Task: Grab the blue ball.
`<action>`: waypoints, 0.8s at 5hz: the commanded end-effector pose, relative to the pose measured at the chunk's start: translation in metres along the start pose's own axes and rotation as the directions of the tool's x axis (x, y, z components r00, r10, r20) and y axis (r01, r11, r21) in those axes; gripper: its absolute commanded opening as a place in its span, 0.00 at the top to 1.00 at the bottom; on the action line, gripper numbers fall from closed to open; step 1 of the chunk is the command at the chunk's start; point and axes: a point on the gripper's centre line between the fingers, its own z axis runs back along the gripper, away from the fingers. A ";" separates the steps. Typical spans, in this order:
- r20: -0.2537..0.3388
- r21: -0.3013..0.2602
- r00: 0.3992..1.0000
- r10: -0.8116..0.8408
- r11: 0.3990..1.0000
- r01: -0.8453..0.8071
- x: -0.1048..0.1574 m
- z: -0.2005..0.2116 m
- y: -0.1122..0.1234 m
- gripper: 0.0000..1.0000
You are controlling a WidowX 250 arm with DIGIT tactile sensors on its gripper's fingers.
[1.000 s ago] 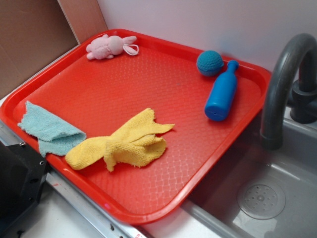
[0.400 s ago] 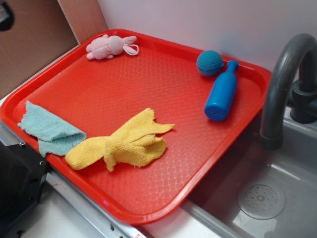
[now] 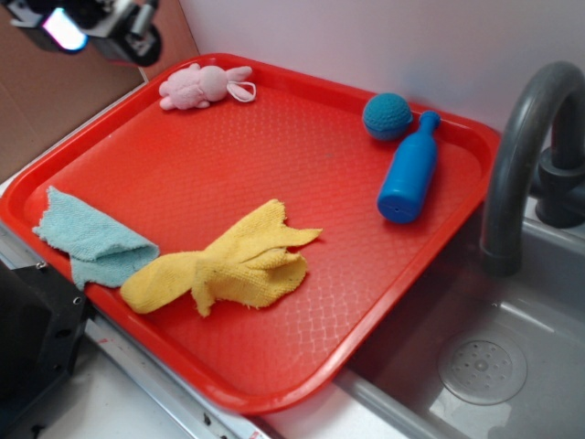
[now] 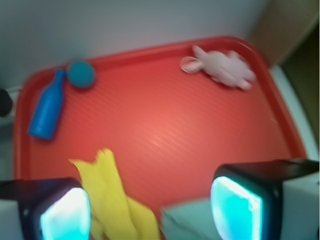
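Note:
The blue ball (image 3: 387, 115) is a small knitted teal ball at the far right of the red tray (image 3: 302, 375), beside the neck of a blue bottle-shaped pin (image 3: 409, 170). In the wrist view the blue ball (image 4: 81, 74) lies far off at the upper left. My gripper (image 3: 87, 23) shows at the top left corner of the exterior view, high above the tray's far left corner and well away from the ball. Seen from the wrist, the gripper (image 4: 150, 210) stands open with wide-apart pads and nothing between them.
A pink plush bunny (image 3: 201, 85) lies at the tray's far left corner. A yellow cloth (image 3: 228, 263) and a light-teal cloth (image 3: 91, 240) lie near the front edge. A grey faucet (image 3: 526, 146) and sink (image 3: 484, 366) stand to the right. A wall runs behind.
My gripper has come into the exterior view at the top left corner, where one second ago nothing of it showed. The objects on the tray have not moved.

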 end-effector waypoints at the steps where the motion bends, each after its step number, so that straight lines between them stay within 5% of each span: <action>1: 0.056 -0.021 0.998 -0.009 1.000 0.010 0.062 -0.057 -0.023 0.00; 4: 0.071 -0.023 0.995 0.077 0.997 -0.075 0.121 -0.127 -0.050 0.00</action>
